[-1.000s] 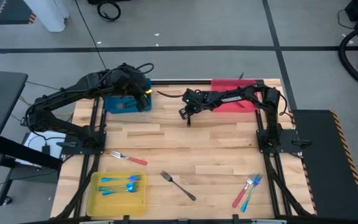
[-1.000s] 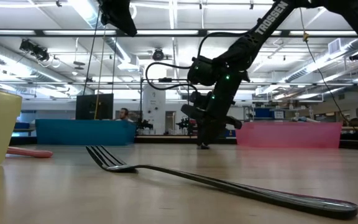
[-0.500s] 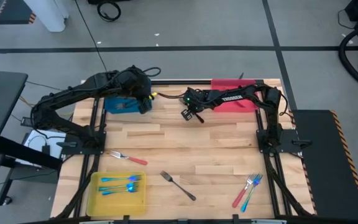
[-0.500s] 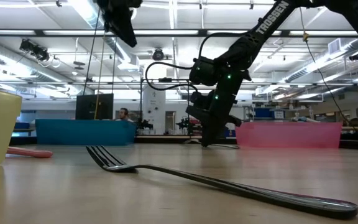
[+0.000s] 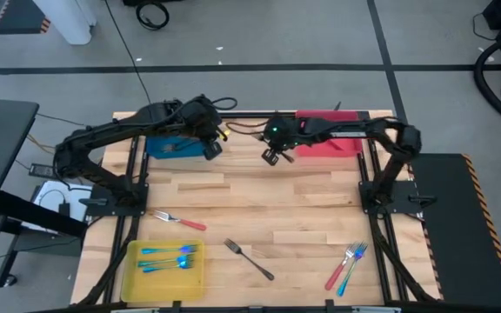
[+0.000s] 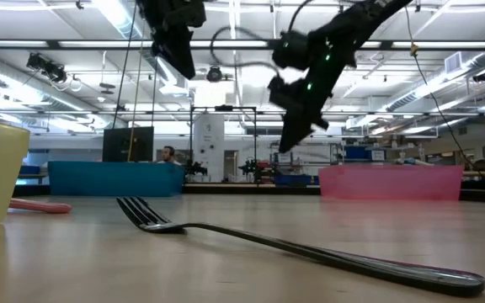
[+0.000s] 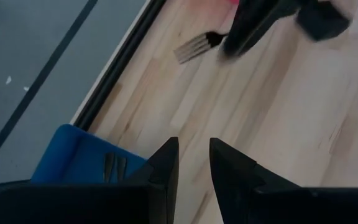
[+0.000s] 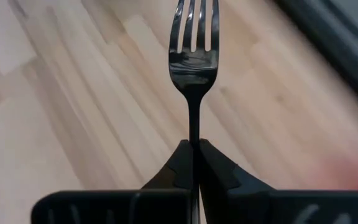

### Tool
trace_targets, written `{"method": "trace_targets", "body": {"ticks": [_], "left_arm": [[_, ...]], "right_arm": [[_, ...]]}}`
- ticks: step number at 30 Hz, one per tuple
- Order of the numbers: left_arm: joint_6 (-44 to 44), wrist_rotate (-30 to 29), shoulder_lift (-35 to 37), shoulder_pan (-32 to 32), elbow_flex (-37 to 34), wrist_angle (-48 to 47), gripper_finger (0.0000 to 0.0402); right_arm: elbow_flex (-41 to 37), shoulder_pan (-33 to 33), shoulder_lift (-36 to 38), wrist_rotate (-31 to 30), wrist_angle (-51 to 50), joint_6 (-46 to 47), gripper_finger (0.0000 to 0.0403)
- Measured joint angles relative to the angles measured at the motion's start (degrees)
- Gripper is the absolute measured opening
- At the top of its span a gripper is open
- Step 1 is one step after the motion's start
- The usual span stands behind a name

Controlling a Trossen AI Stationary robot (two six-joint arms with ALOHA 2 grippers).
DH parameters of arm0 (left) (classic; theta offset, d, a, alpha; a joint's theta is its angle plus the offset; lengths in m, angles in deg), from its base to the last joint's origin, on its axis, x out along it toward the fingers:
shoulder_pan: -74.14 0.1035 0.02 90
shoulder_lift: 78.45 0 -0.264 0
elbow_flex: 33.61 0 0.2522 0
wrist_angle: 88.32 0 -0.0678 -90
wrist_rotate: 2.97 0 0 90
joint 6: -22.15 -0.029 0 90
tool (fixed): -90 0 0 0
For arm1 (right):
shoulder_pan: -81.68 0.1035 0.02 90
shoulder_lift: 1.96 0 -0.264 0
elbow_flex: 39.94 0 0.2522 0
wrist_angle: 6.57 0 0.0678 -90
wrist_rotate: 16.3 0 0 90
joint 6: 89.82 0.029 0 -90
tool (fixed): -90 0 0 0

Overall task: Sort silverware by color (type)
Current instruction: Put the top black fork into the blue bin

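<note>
The right pincer (image 8: 192,163) is clamping a grey fork (image 8: 193,43) above the surface's (image 5: 303,200) twelve o'clock edge; the left pincer (image 7: 194,163) is hanging empty, slightly parted. Four utensils are waiting loose at six o'clock.

1. desk (image 5: 303,196): pale wood planks, light tan with darker seams.
2. trays: blue tray (image 5: 168,148), red-pink tray (image 5: 329,143), yellow tray (image 5: 133,278).
3. forks in the yellow tray (image 5: 168,256): blue/teal.
4. fork at the desk's left (image 5: 177,219): red handle, grey tines.
5. lone fork near the front (image 5: 249,259): all dark grey metal.
6. pair at front right: red-handled fork (image 5: 337,271) beside teal-handled fork (image 5: 352,268).
7. fork in the right gripper (image 8: 193,152): dark, glossy metal fork (image 8: 193,59); gripper black.
8. floor (image 5: 259,35): grey, dark lines.
</note>
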Motion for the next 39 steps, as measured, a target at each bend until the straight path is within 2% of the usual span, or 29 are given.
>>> {"method": "trace_targets", "body": {"ticks": [7,17,22,26,32,39], "left_arm": [[1.3,1.2,-3.4,-0.1,0.0,5.1,0.0089],[3.1,5.3,-9.5,-0.1,0.0,20.3,0.0089],[2.8,12.9,-11.7,-0.4,0.0,32.2,0.0089],[2.8,15.8,-13.3,-1.5,0.0,41.5,0.0089],[2.7,16.0,-16.7,-4.0,0.0,52.2,0.0089],[3.1,16.0,-20.8,-8.5,0.0,56.9,0.0089]], "right_arm": [[0.1,0.4,11.4,-1.3,-2.1,-4.5,0.0012],[0.2,3.0,26.9,-14.0,-5.2,-9.3,0.0012],[0.2,5.6,32.0,-20.0,-5.2,-12.6,0.0012],[0.2,8.3,34.4,-24.8,-5.2,-16.5,0.0012],[0.2,13.6,34.4,-30.8,-7.1,-19.9,0.0012],[0.2,23.0,32.5,-41.5,-15.5,-14.8,0.0012]]}}
